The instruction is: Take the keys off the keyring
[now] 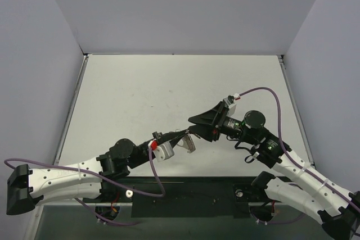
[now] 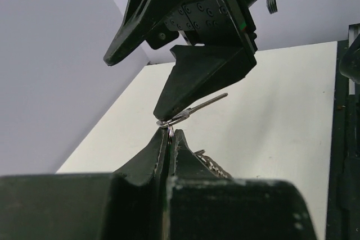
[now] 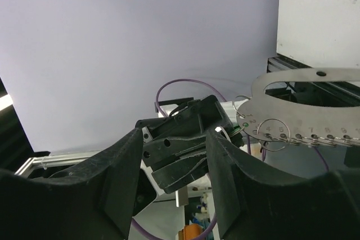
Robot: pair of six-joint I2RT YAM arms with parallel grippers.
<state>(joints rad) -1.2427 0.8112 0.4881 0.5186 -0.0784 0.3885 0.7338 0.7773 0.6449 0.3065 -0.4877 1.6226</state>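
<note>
In the left wrist view my left gripper [image 2: 169, 132] is shut on the thin wire keyring [image 2: 167, 124], which peeps out above its fingertips. One slim silver key [image 2: 207, 103] sticks out from the ring up to the right, lying against the underside of my right gripper's lower finger [image 2: 202, 77]. The flat numbered plate hangs behind my left gripper's right finger. My right gripper [image 2: 135, 87] is open and holds nothing. From above, both grippers [image 1: 181, 134] [image 1: 191, 126] meet over the table's near middle. The right wrist view shows open jaws [image 3: 175, 133] facing the left gripper [image 3: 185, 155].
The white table [image 1: 169, 82] is walled at the back and on both sides. A black strip [image 1: 185, 198] runs along the near edge between the arm bases. A flat silver numbered plate [image 3: 315, 91] with thin wire rings shows at the right of the right wrist view.
</note>
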